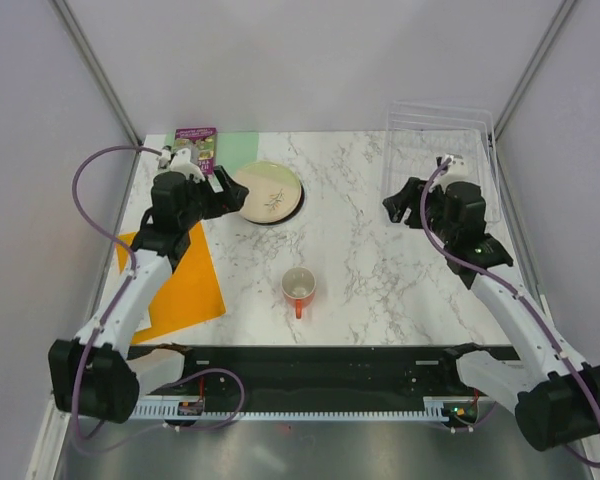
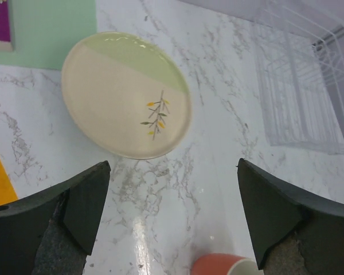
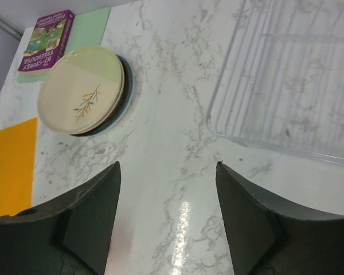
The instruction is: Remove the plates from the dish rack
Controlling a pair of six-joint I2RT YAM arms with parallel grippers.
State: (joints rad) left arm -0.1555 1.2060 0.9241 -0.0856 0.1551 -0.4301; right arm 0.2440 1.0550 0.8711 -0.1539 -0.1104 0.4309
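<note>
Cream plates (image 1: 268,192) stacked far left, out of the dish rack (image 1: 420,125) at far right | left gripper (image 2: 172,172) spread wide, empty, beside the stack | right gripper (image 3: 167,172) agape, empty | likely stiff, glossy, breakable: pinch the rim, gently.

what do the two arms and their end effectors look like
Both the left arm and right arm have white links with black joint housings and bulky black bases. A lilac cable runs along each one. The left end effector and right end effector each have two dark, wedge-shaped fingers with a matte, slightly scuffed finish.
</note>
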